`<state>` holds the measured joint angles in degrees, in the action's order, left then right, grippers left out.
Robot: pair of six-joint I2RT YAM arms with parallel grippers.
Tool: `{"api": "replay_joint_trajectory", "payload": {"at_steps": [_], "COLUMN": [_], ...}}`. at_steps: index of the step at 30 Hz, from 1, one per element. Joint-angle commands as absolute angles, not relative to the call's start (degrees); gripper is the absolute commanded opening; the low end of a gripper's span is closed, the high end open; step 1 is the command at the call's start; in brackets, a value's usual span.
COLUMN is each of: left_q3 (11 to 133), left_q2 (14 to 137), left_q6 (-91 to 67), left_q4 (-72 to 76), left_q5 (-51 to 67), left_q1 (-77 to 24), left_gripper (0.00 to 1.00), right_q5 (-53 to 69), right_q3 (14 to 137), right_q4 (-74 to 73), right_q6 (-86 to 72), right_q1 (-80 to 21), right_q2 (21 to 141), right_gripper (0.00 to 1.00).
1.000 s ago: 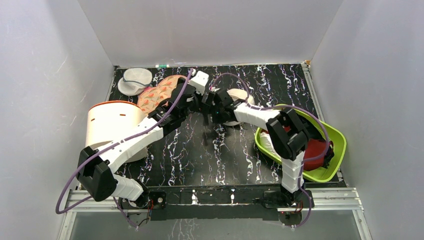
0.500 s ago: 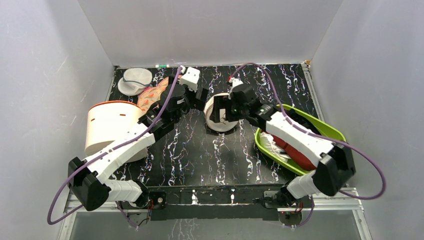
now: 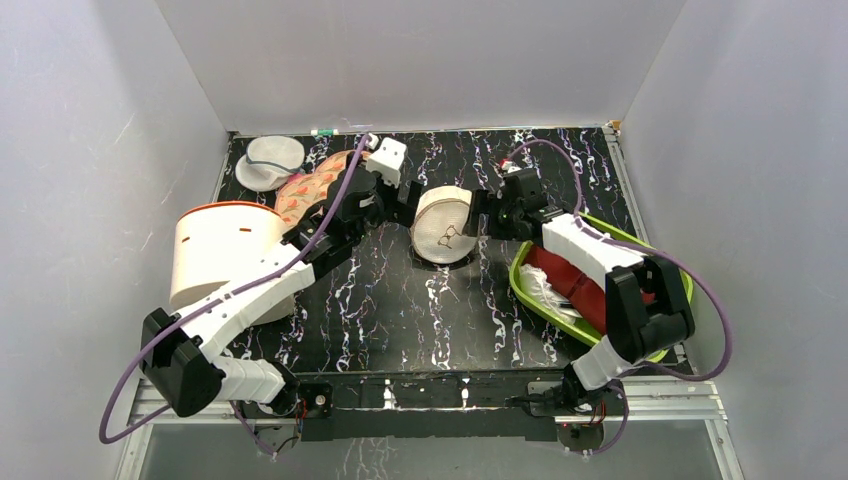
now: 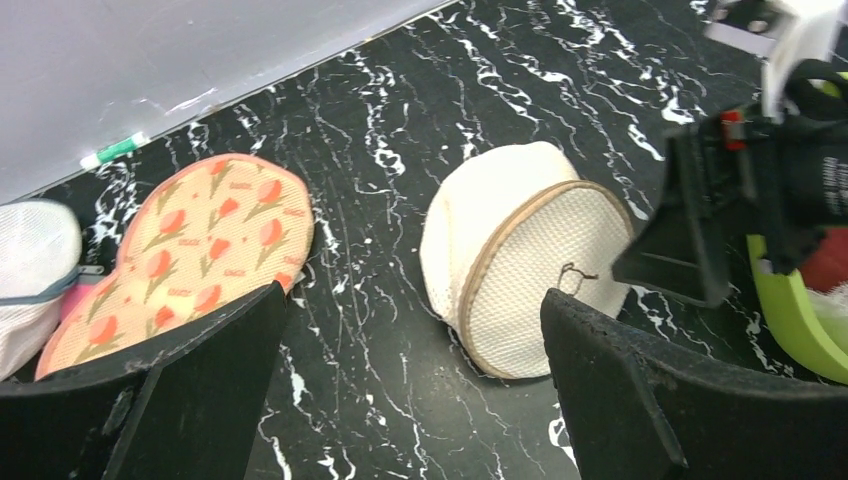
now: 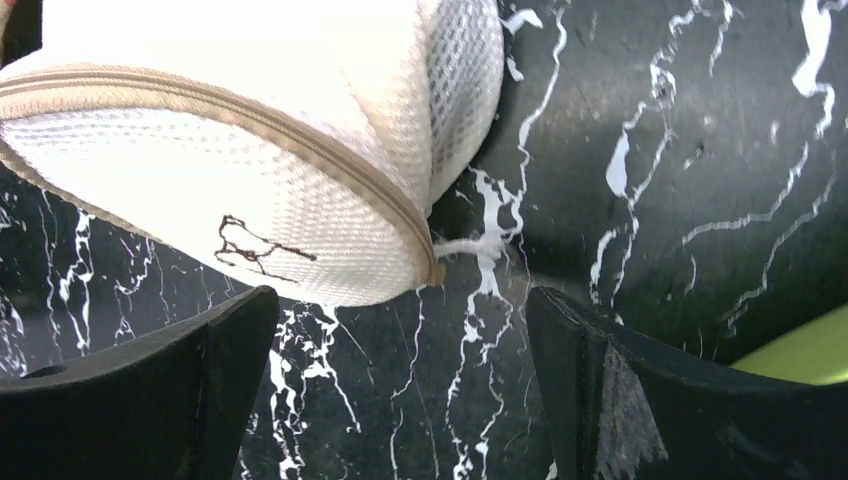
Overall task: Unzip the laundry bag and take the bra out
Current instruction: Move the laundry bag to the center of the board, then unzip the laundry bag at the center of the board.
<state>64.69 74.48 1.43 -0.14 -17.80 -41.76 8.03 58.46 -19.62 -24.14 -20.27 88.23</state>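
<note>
At the far left of the counter stand a white tub with an orange rim, a small greyish mesh pod and a tulip-print pad, none of which this job concerns. Next along, the left fingers stand wide apart and hold nothing, hovering just left of the laundry bag. The bag rests on the middle of the counter, tipped up on its edge so that one round mesh face looks toward the arm bases. Its tan zip band runs shut as far round as can be seen, and a dark squiggle shows on that face. The bra is not in view; I judge that it lies inside the closed bag, whose mesh hides the contents. Just right of the bag, the right fingers are likewise spread and empty, looking down on a short pale cord that pokes out of the seam. Farthest right, a lime-green basin holds red and white cloth. The unzipping has not begun, so this looks like the approach. The next move calls for one set of fingers to steady the bag's rim while the other pinches the small zip pull, likely at that cord, and drags it along the curve.
</note>
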Motion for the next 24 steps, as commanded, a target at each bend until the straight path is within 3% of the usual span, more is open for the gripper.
{"api": "replay_joint_trajectory", "payload": {"at_steps": [1,8,13,18,24], "left_q3": [65.33,68.59,68.26,67.70,64.85], "left_q2": [75.58,81.44,82.73,83.49,82.01], "left_q6": [0.71,-0.75,-1.51,-0.46,1.63], "left_q4": [0.61,-2.38,-1.82,-1.21,2.14], "left_q5": [-11.26,-1.11,2.09,7.20,13.04], "left_q1": [-42.10,-42.03,-42.06,-42.08,-42.23], "left_gripper": [0.98,0.98,0.98,0.98,0.98], "right_q5": [12.23,15.57,23.07,30.14,34.59], "right_q3": [64.35,68.98,67.71,58.65,57.99], "right_q4": [-10.13,-9.33,-9.89,-2.92,-3.72], "right_q6": [-17.46,-19.11,-22.51,-27.11,-29.90], "right_q1": [-19.64,-18.19,-18.28,-18.28,-18.28], "right_q2": [91.23,99.29,102.00,95.24,94.05], "right_gripper": [0.95,0.88,0.75,0.66,0.44]}}
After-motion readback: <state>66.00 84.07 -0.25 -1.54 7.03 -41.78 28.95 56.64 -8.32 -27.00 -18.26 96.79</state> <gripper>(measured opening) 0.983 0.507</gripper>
